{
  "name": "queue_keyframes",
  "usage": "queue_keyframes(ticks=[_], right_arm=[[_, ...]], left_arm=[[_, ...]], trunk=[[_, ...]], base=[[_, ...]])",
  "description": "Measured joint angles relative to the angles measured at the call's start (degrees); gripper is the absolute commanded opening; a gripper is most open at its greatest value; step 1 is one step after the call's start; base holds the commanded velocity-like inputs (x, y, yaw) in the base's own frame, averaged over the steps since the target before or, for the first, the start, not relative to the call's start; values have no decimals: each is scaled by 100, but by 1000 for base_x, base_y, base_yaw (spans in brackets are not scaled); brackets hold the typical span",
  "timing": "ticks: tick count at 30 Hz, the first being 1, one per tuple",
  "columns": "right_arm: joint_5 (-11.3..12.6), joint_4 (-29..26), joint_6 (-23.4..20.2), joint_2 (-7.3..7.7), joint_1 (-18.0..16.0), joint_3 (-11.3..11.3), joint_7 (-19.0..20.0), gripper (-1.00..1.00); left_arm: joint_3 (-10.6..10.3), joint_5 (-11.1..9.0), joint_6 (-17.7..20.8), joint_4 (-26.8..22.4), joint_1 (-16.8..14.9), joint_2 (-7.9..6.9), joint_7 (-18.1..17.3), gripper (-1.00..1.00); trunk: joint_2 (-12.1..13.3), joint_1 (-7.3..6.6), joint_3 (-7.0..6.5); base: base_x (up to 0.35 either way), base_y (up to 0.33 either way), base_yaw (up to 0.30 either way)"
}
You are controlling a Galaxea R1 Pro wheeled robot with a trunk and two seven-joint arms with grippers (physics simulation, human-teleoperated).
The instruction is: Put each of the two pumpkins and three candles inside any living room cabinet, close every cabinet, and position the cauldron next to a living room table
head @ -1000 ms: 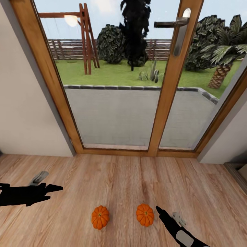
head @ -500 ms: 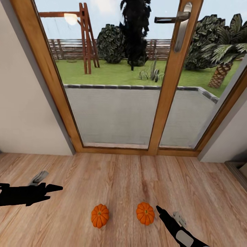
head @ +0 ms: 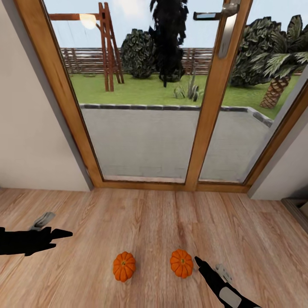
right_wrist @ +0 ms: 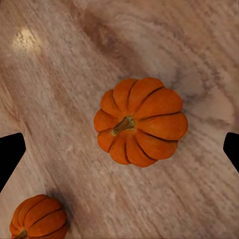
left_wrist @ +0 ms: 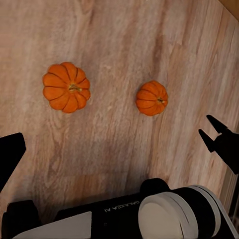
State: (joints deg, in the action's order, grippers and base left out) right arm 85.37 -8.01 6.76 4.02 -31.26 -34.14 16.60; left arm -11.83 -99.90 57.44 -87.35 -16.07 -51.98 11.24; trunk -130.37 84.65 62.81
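Two pumpkins sit on the wood floor [head: 154, 222] before the glass door [head: 171, 107]: one [head: 124, 266] left, one [head: 181, 263] right. My right gripper [right_wrist: 119, 152] hangs over the right one, fingers spread wide, touching nothing. My left gripper [head: 60, 234] hovers well off, its state unclear.

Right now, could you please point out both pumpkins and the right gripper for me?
Left pumpkin [head: 124, 266], head view, middle of its ribbed top.
Right pumpkin [head: 181, 263], head view, middle of its ribbed top.
Right gripper [head: 200, 263], head view, at its dark fingertips beside the right pumpkin.
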Motion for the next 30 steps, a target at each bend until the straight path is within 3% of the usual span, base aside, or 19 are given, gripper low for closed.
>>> queue_keyframes(ticks=[30], right_arm=[[0,0,0,0,4,0,0,100]], left_arm=[[0,-1,0,0,0,-23,-1,100]], trunk=[[-1203,659,539]], base=[[0,0,0]])
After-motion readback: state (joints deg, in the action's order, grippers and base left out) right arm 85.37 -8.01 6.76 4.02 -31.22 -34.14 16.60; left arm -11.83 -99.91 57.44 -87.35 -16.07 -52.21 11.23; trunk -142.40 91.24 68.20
